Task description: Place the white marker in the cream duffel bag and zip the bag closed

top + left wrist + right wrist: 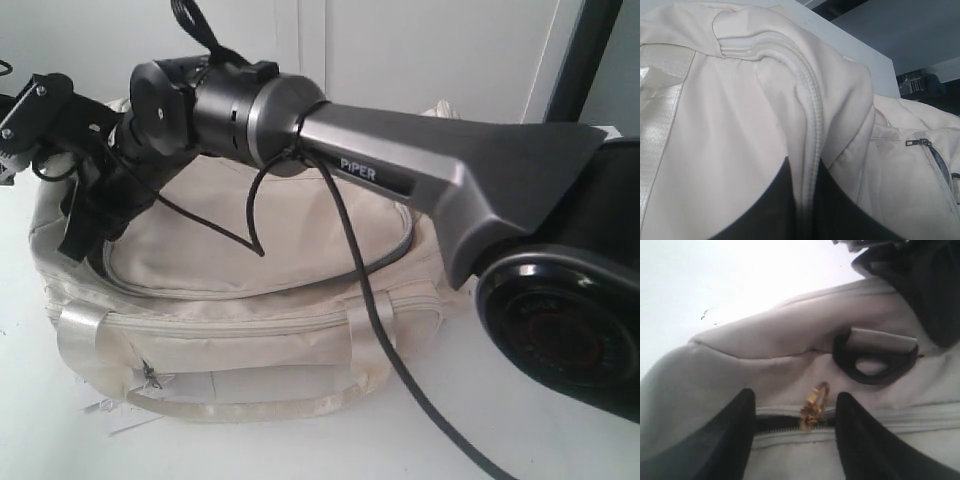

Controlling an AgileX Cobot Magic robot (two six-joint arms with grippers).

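The left claw (804,166) pinches the zipper seam (812,125) of the bag (730,130), likely to steady it. The right claw (795,396), open, straddles the gold charm (815,404), ready to pull. The marker is out of sight, probably inside.

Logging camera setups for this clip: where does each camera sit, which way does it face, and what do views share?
Exterior view: close beside the right arm, looking across the table at the cream duffel bag; the arm crosses the frame.
Left wrist view: pressed close to bag fabric; the left gripper pinches a zipper seam.
Right wrist view: faces the bag's end; the right gripper sits open around the gold charm, D-ring beyond.
Shared: all three show the bag.
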